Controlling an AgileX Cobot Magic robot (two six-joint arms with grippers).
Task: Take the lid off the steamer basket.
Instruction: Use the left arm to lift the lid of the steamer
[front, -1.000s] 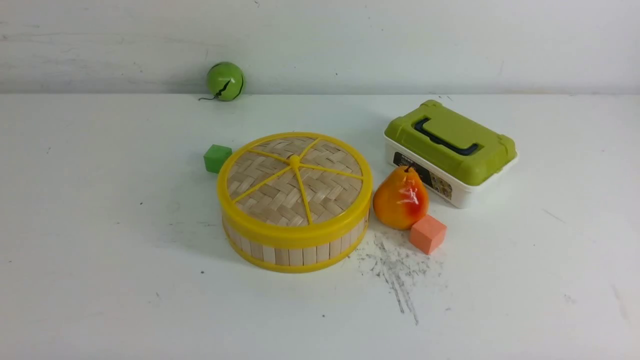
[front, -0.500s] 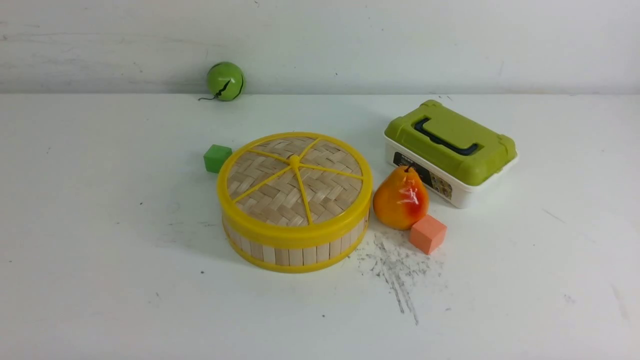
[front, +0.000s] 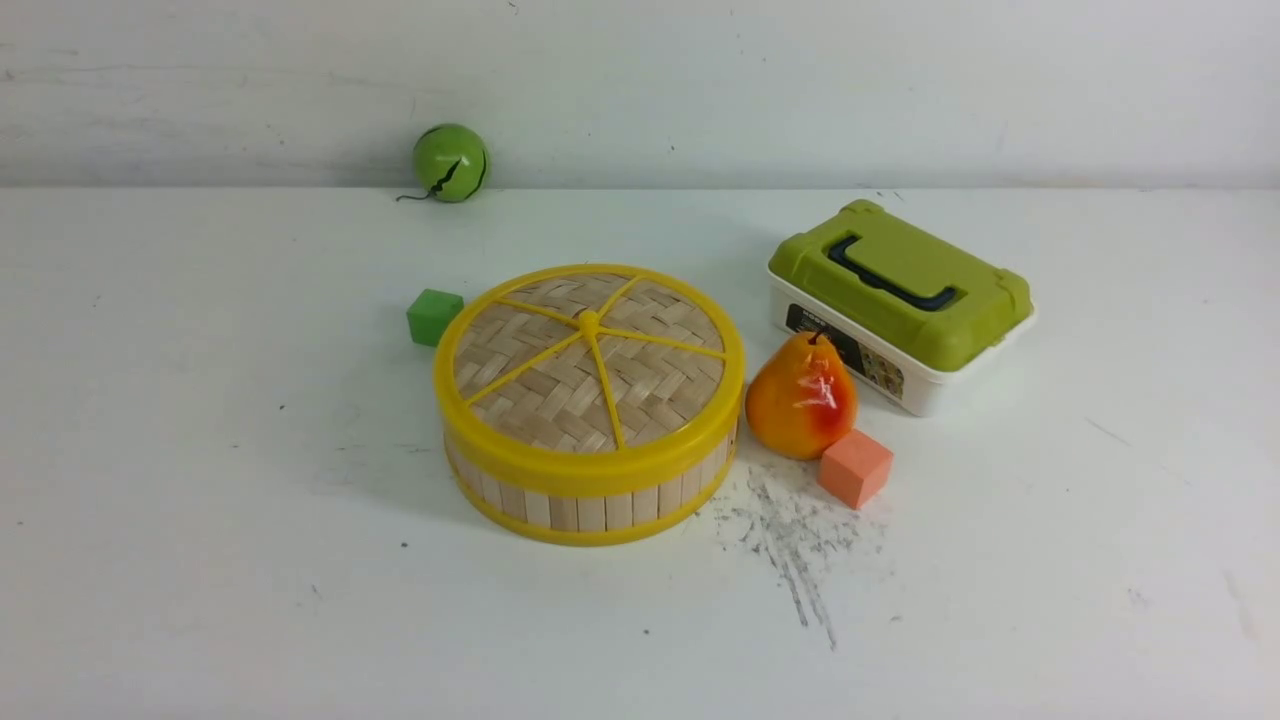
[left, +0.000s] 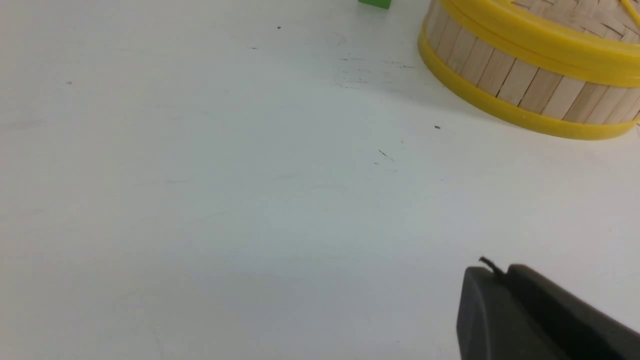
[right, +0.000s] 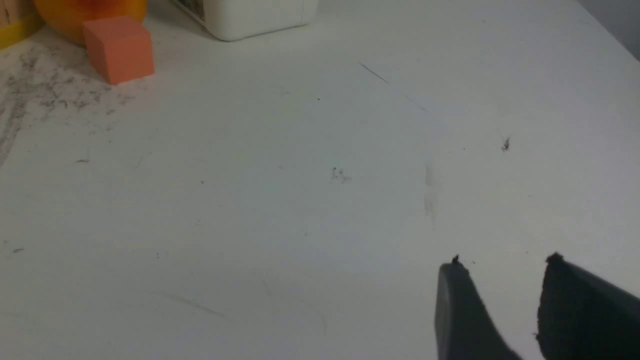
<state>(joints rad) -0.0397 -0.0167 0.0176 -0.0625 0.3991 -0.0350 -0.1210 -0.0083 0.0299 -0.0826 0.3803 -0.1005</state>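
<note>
Left pincer (left: 492, 272) hangs low over the table (left: 200, 200), near and left of the basket (left: 520, 80). Its tips lie together with no gap showing. Right pincer (right: 505, 261) hangs near and right of the orange cube (right: 119, 47), tips a narrow gap apart, holding nothing. Neither shows in the front view.

The lid (front: 590, 360) sits flat on the basket at mid table, not yet lifted. We judge it light and stiff: woven bamboo in a thick plastic rim, smooth and probably slippery. We would take hold at the small knob (front: 589, 321), or clamp the rim at its near-left edge. Lift straight up, or the light basket may ride along.

Obstructions: the pear (front: 801, 397) stands just right of the basket, with the orange cube near it and the box (front: 900, 300) beyond. A green cube (front: 434, 316) sits by the far-left rim. A ball (front: 451, 162) lies far back, well apart. We judge the left approach freer.
</note>
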